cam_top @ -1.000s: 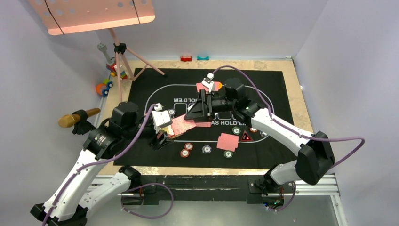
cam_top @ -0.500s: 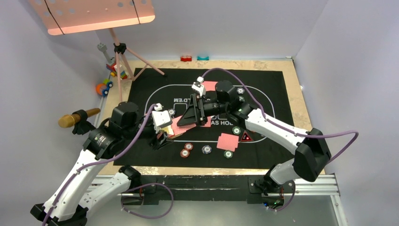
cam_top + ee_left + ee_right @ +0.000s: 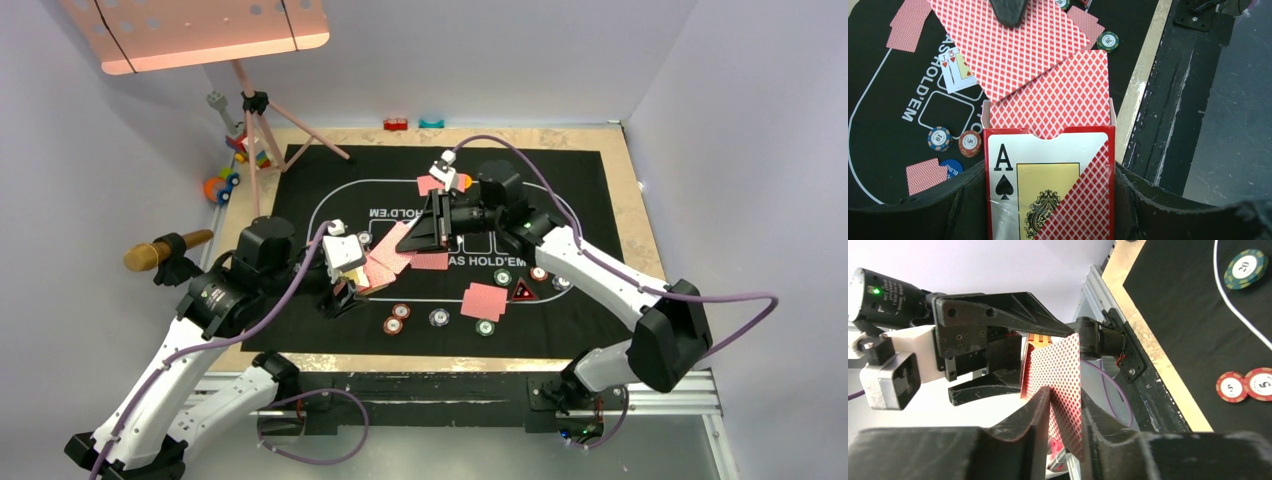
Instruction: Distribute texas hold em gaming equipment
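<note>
My left gripper [image 3: 345, 285] is shut on a red card box [image 3: 1008, 165] with an ace of spades on its face; red-backed cards stick out of its open top. My right gripper [image 3: 405, 243] reaches the box from the right and is shut on one red-backed playing card [image 3: 1013, 50], fanned partly out of the deck. In the right wrist view that card [image 3: 1060, 365] stands between the fingers [image 3: 1040, 405]. Poker chips [image 3: 401, 311] lie near the mat's front edge. More cards [image 3: 485, 300] and a red-black triangular marker [image 3: 522, 292] lie to the right.
A black Hold'em mat [image 3: 320, 180] covers the table. Two face-up cards [image 3: 955, 67], several chips [image 3: 970, 143] and a blue button [image 3: 950, 167] lie on it. A tripod [image 3: 258, 110] and toy pieces [image 3: 225, 185] stand at the back left, red [image 3: 396, 124] and teal [image 3: 431, 123] blocks at the back edge.
My right gripper reached left to the deck, closed on a card, and has drawn back to the right with it. The left arm has not moved.
</note>
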Tool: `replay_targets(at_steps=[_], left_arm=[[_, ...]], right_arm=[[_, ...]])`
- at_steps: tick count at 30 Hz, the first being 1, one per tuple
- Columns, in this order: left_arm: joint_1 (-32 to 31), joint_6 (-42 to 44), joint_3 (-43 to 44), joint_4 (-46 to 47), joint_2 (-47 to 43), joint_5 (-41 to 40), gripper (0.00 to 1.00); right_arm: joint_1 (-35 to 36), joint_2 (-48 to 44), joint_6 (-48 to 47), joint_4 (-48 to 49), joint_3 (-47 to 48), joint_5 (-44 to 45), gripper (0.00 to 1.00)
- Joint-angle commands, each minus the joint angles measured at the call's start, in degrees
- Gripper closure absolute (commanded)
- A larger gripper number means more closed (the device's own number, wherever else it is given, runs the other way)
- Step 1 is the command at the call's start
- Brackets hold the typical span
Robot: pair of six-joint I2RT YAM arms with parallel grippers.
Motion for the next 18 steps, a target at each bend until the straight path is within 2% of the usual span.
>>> replay_targets(at_steps=[1,2,7,11,18], left_arm=[[0.4,-0.9,1.4,3.6,-0.8,1.3,1.0],[0.4,-1.0,1.4,3.6,-0.7,1.3,1.0],[0.4,-1.0,1.1,3.6,-0.6,1.2,1.0],[0.4,-0.9,1.0,3.5,-0.6,1.2,1.0],[0.4,-0.6,1.2,2.9,-1.0,0.9,1.0]], right_arm=[[-1.7,-4.0,-1.0,-0.7,0.0,-1.3,0.78],[-1.9,-4.2,-1.1,-0.7,0.1,-1.5,0.83],[-2.8,-5.1,-1.2,-0.7,0.9,-1.7,0.95],[-4.4,-5.7,-1.2,-0.7,1.8,-1.4,1.0],[-10.6,-3.7,-1.9,0.0,0.8,-2.6,1.0]])
